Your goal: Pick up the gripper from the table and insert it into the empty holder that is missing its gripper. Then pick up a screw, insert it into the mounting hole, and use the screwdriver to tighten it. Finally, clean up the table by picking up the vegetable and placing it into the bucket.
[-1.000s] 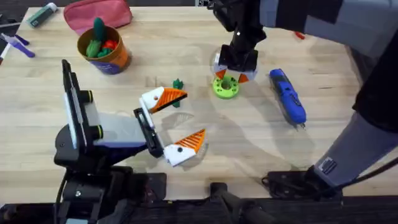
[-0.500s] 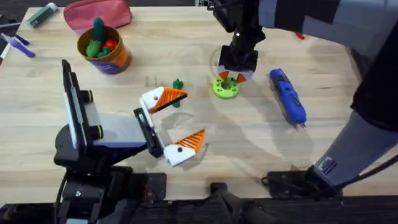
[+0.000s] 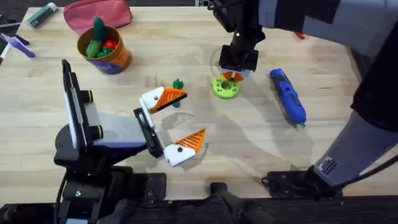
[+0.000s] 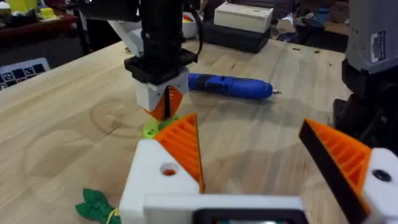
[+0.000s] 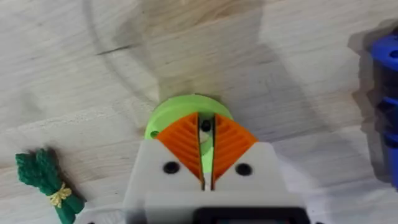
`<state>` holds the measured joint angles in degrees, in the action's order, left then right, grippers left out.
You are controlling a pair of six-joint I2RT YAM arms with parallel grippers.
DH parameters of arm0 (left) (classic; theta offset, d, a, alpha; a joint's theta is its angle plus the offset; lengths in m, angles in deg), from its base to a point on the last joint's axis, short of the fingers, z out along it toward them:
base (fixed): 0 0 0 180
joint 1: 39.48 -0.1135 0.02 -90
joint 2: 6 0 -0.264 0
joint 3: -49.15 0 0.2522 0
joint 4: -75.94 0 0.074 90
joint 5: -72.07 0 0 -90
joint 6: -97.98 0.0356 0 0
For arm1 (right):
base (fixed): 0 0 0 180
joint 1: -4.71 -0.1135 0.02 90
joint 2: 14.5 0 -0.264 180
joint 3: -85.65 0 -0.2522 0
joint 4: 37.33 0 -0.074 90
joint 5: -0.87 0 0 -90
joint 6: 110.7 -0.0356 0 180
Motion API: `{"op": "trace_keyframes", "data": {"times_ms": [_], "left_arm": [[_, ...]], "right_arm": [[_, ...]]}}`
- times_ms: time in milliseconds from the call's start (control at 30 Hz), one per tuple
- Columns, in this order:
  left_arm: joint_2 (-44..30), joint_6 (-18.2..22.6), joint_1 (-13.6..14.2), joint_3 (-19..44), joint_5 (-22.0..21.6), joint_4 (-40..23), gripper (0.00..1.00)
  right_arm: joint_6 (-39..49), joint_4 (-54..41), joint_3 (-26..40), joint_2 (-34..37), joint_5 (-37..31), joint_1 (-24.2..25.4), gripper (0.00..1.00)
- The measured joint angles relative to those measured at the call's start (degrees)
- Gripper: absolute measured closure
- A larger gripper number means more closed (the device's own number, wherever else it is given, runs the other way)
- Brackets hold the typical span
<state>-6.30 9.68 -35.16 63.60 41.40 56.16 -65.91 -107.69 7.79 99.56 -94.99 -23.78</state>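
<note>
My right gripper [image 3: 232, 76] hangs just above the lime-green disc [image 3: 225, 87], its orange pads [image 5: 186, 140] shut on a small screw [image 5: 205, 127]. My left gripper [image 3: 194, 114] rests open near the table's front; each white holder [image 4: 163, 180] carries an orange wedge gripper [image 4: 185, 146], and a mounting hole [image 4: 168, 170] shows in the white part. The blue screwdriver [image 3: 287, 96] lies to the right of the disc. The dark-green vegetable [image 3: 178, 84] lies left of the disc, near the left hand's far finger. The orange bucket [image 3: 104, 48] stands at the back left with toys inside.
A pink pouch [image 3: 96, 14] and a green marker [image 3: 42, 14] lie behind the bucket. A purple pen [image 3: 15, 43] sits at the far left edge. Bare wood lies between the disc and the front edge.
The right gripper has closed its fingers at the green disc. The left arm, the screwdriver and the vegetable have stayed put.
</note>
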Motion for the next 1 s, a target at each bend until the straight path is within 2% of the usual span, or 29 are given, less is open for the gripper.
{"op": "trace_keyframes", "data": {"times_ms": [133,633,800,1000], "left_arm": [[0.0,0.0,0.0,0.0,0.0,0.0,0.015],[0.0,0.0,0.0,0.0,0.0,0.0,0.016],[0.0,0.0,0.0,0.0,0.0,0.0,0.016],[0.0,0.0,0.0,0.0,0.0,0.0,0.015]], "right_arm": [[0.0,0.1,0.0,0.0,-0.4,0.0,0.991],[0.0,-1.4,0.4,0.0,-0.3,0.0,0.995],[0.8,-5.9,4.0,-0.1,-0.4,-0.1,0.995],[3.4,-14.0,11.4,-2.2,-1.6,-0.6,0.995]]}}
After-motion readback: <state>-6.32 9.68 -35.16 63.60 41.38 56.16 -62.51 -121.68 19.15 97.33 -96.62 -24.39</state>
